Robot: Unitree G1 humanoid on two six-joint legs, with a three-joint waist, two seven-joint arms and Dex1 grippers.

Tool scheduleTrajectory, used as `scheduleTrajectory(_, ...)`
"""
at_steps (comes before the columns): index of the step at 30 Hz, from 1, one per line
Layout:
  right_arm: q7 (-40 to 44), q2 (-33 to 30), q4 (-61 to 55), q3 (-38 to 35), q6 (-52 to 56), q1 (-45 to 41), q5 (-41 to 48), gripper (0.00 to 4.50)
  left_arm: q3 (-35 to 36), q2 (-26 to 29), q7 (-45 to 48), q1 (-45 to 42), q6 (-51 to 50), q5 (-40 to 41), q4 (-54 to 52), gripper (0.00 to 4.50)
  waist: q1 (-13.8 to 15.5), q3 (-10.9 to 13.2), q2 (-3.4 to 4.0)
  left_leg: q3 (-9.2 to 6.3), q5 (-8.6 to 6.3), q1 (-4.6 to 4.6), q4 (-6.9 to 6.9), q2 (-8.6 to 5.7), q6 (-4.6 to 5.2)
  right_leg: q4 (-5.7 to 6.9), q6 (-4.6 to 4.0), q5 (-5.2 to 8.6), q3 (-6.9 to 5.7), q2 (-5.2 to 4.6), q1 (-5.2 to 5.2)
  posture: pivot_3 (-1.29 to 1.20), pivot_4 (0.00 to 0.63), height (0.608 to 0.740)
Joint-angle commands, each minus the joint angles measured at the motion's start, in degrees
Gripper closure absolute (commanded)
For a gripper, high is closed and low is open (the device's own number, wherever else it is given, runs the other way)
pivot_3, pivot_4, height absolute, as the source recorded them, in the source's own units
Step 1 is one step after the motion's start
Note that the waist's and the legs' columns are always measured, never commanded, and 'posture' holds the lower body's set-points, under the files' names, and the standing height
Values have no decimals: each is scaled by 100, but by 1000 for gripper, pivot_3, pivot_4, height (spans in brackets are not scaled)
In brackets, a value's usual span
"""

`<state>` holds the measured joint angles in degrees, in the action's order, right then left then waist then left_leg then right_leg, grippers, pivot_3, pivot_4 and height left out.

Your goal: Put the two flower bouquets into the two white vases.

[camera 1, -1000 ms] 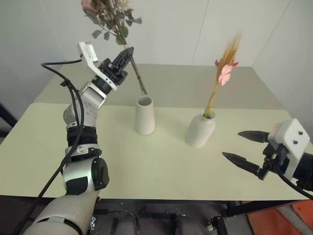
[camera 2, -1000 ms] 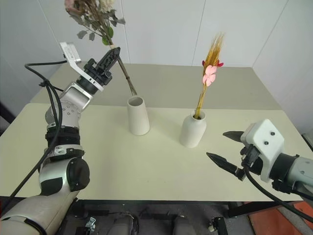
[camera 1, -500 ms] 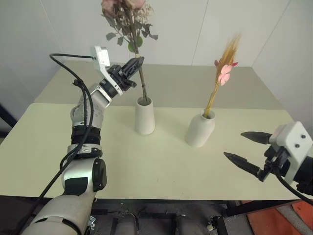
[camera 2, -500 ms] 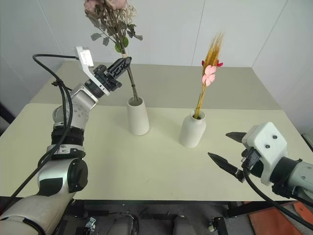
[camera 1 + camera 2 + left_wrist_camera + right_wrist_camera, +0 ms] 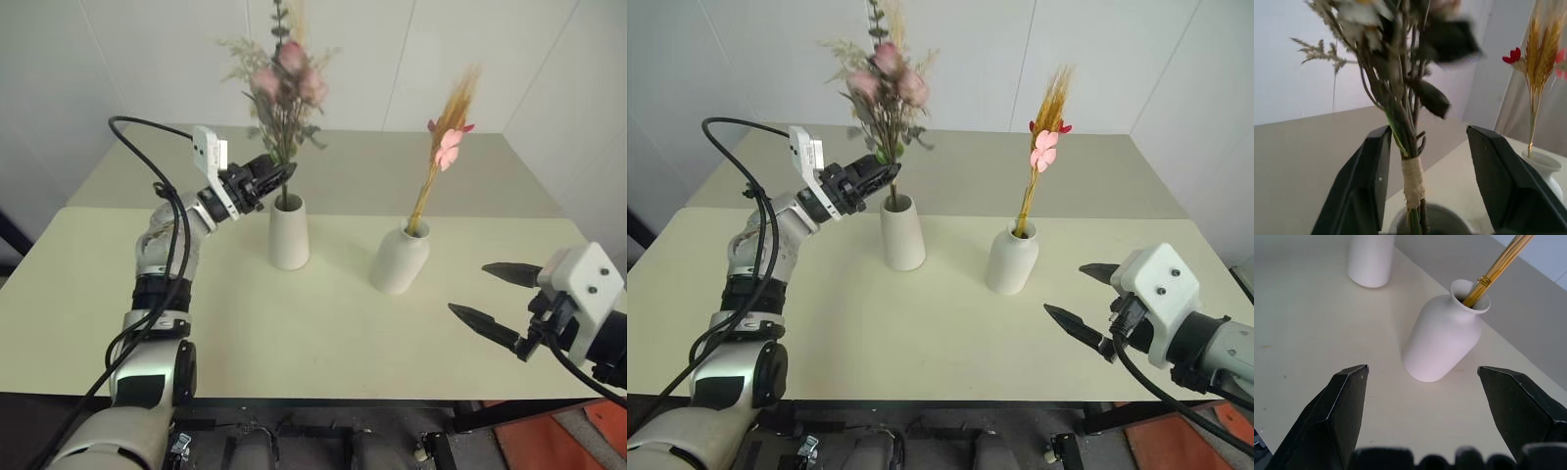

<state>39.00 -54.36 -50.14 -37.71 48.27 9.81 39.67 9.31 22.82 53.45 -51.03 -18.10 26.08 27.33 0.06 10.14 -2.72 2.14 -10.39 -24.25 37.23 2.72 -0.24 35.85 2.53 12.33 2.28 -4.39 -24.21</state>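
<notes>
Now the table (image 5: 323,323) carries both white vases near its middle: the tapered vase (image 5: 289,231) holds the rose bouquet (image 5: 282,93), which a second ago hung tilted above and outside the vase mouth and has since come down to stand upright with its stem inside. The bottle vase (image 5: 401,257) to its right holds the wheat bouquet (image 5: 447,142), unchanged. The left gripper (image 5: 1425,161), clenched on the stem a second ago, is released, its fingers (image 5: 1369,181) spread either side of the twine-wrapped stem without touching it, while the right gripper (image 5: 490,299) has stayed wide apart and empty near the table's front right edge.
</notes>
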Motion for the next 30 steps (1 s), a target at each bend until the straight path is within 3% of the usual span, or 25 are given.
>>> scheduleTrajectory(1, 60, -75, -16, -83, -165, 22, -119, 276, 70, 283, 75, 164, -333, 126, -520, 664, 1, 0, 0, 0, 0, 0, 0, 0, 0, 1, 0, 0, 0, 0, 0, 0, 150, 740)
scheduleTrajectory(3, 114, -88, 34, -54, -197, 25, -161, 276, 108, 490, 130, 337, -496, 156, -719, 43, -22, 0, 0, 0, 0, -1, 0, 1, 0, 1, 0, 0, 0, 0, -1, 0, 150, 740)
scheduleTrajectory(12, 409, -225, 359, -62, -287, 4, -368, 276, 498, 1746, 401, 1217, -982, 274, -1418, 15, -72, -1, 1, 1, 0, 3, -2, 4, 0, 1, -2, 1, -1, 0, -1, 0, 150, 740)
scheduleTrajectory(16, 1007, -266, 730, -722, -348, 275, -336, 276, 760, 2515, 935, 1747, -1226, 500, -1988, 15, -74, 0, 1, 2, 0, -1, -2, 6, 0, -1, -2, 2, -2, -1, -4, 0, 150, 740)
scheduleTrajectory(21, 1900, -472, 1502, -1583, -787, 965, -930, 276, 1065, 3468, 1466, 2268, -1450, 705, -2367, 15, -41, -1, 2, 4, -1, 2, -10, 7, -1, -4, -13, 11, -4, -3, -6, 0, 150, 740)
scheduleTrajectory(30, 2312, -563, 2271, -1925, -1183, 931, -1242, 276, 1061, 3849, 1712, 2373, -1499, 701, -2534, 15, -44, -2, 3, 12, -1, 14, -12, 12, -2, 0, -41, 26, -3, -2, -3, 0, 150, 740)
